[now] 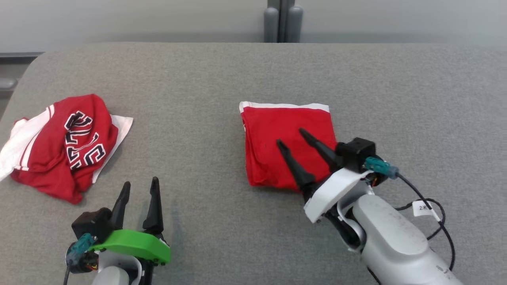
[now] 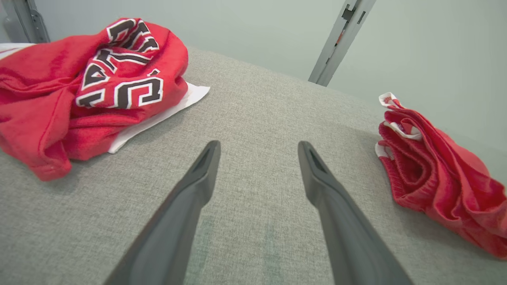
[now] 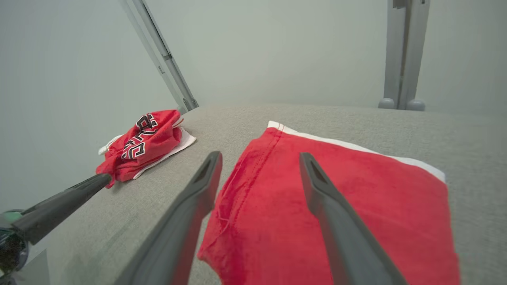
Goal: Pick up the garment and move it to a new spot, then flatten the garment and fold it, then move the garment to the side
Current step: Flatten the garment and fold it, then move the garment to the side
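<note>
Worktop [image 1: 253, 71]: wide, covered in grey woven cloth, with enough grip that fabric should not slide on it freely.

Crumpled jersey [image 1: 51, 158]: red with white trim, heaped at the worktop's left edge, well apart from everything else.

Folded garment [image 1: 273, 130]: red, a neat near-square packet right of centre, with a white band [image 1: 285, 106] along its far edge. The left wrist view shows several stacked layers at its left side. I judge it light, soft and limp, so the fold will spill if it is lifted by one layer. Best hold is a pinch through all layers at an edge, or a flat push to slide it aside.

Right tool [image 1: 290, 136]: over the folded garment's near half, fingers spread wide with nothing between them. Whether the tips touch the cloth I cannot tell.

Left tool [image 1: 140, 181]: fully spread and empty, above bare worktop between the two garments, nearer the jersey.

Writing: black block lettering [image 1: 85, 138] outlined in white on the jersey, broken by creases, so no whole word can be read. A small white tag [image 1: 423, 206] on the right arm's cable is too small to read. No brand mark seen on the folded garment.
</note>
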Controlling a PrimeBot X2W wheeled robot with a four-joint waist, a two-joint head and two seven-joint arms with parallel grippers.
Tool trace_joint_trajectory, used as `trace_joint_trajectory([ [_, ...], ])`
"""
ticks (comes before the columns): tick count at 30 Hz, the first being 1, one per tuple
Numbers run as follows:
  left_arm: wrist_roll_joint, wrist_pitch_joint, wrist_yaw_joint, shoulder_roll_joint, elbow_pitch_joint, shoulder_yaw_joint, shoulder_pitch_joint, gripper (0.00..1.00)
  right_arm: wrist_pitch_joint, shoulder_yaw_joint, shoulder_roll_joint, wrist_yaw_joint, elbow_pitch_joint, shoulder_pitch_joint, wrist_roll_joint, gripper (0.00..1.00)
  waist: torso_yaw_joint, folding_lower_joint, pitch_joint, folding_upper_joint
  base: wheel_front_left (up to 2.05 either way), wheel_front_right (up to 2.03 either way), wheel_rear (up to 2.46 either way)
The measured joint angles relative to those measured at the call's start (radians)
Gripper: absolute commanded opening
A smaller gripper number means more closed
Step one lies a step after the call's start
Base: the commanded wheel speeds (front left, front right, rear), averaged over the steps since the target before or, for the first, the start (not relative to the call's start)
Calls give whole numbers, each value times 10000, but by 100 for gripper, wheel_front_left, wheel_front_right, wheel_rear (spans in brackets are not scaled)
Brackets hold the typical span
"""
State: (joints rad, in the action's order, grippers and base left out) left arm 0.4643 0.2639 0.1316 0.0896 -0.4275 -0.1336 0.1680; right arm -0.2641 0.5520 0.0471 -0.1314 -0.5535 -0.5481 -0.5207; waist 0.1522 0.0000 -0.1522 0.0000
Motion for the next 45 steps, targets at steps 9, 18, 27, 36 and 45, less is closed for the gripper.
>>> trace_joint_trajectory([
  [9,-2560,0,0,-182,746,888,-323,100,-2,-3530,25,2,138,1335,2591,100,-771,0,180,0,0,0,0],
  [18,-3624,0,-61,-336,871,1110,-1106,100,-2,-4961,23,2,178,2936,3175,100,-1168,0,608,0,0,0,0],
  [27,-3668,0,-257,-378,941,1277,-1754,100,0,-5164,17,2,203,3523,3354,100,-1453,0,901,0,0,0,0],
  [36,-3208,0,-267,-387,1126,986,-1390,100,0,-4312,17,0,-75,2418,3346,100,-1195,0,414,0,0,0,0],
  [45,-2890,0,-159,-391,1227,594,-360,100,-2,-3377,6,0,-1039,-384,3152,100,-592,0,-671,0,0,0,0],
])
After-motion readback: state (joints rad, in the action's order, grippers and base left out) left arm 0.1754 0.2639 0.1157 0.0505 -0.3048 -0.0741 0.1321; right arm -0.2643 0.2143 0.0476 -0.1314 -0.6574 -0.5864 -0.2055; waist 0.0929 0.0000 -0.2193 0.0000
